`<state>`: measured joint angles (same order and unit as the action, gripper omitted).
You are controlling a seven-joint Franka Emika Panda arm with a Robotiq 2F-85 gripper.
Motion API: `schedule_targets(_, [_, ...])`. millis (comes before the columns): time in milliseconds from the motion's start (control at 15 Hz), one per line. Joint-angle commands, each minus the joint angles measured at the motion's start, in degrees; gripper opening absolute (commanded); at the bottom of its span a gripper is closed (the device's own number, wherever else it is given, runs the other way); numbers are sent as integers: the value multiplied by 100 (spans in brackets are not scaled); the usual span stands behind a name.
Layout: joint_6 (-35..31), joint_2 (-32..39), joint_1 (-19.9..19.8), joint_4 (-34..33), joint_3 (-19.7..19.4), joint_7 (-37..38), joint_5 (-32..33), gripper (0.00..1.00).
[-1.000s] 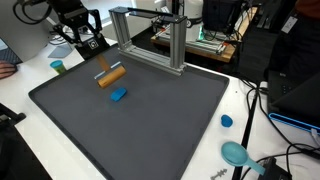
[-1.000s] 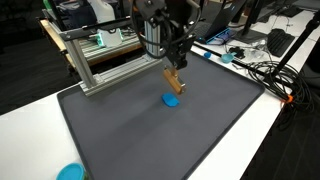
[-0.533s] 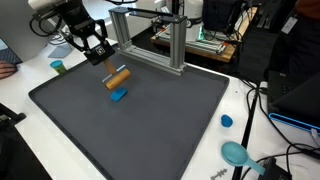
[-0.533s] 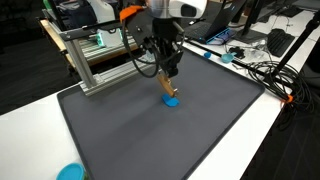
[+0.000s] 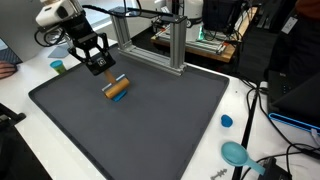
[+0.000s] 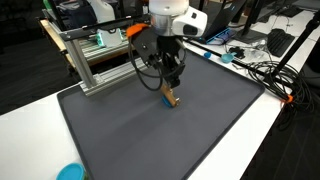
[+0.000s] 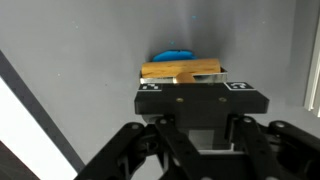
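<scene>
The arm's black jaws are closed narrowly on the handle of a rolling tool, whose roller is a short orange-brown wooden cylinder (image 5: 118, 89), low over the dark grey mat (image 5: 150, 125) that covers most of the white table (image 5: 245, 105). In the wrist view the cylinder (image 7: 182, 71) lies crosswise beyond the jaws, and a small flat blue piece (image 7: 175, 56) shows just beyond it on the mat. In an exterior view the cylinder (image 6: 171, 97) hangs slightly tilted, its lower end right at the blue piece (image 6: 165, 99). Whether the two touch cannot be told. Both sit in the part of the mat nearer the silver aluminium frame (image 5: 150, 35), which stands along the mat's far edge, near but apart from them. A small green cup (image 5: 57, 67) stands on the table off the mat's corner, beside the arm. Well apart, on the table past the mat's opposite edge, lie a small round blue cap (image 5: 227, 121) and a teal round-headed object (image 5: 236, 152).
</scene>
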<state>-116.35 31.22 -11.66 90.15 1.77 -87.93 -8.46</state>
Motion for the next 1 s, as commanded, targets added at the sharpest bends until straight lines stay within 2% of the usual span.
schedule_targets(0, [-423, -83, 60, 224, -34, 46, 171, 22])
schedule_targets(400, [-621, -66, 109, 551, -68, 7, 594, 22])
schedule_targets(467, [-427, -50, 41, 236, 7, 6, 414, 47])
schedule_targets(667, [-445, -57, 51, 254, 6, 5, 447, 47])
schedule_targets(733, [-446, -57, 51, 255, 6, 5, 450, 22])
schedule_targets(933, [-657, 52, 114, 350, 57, 14, 434, 22])
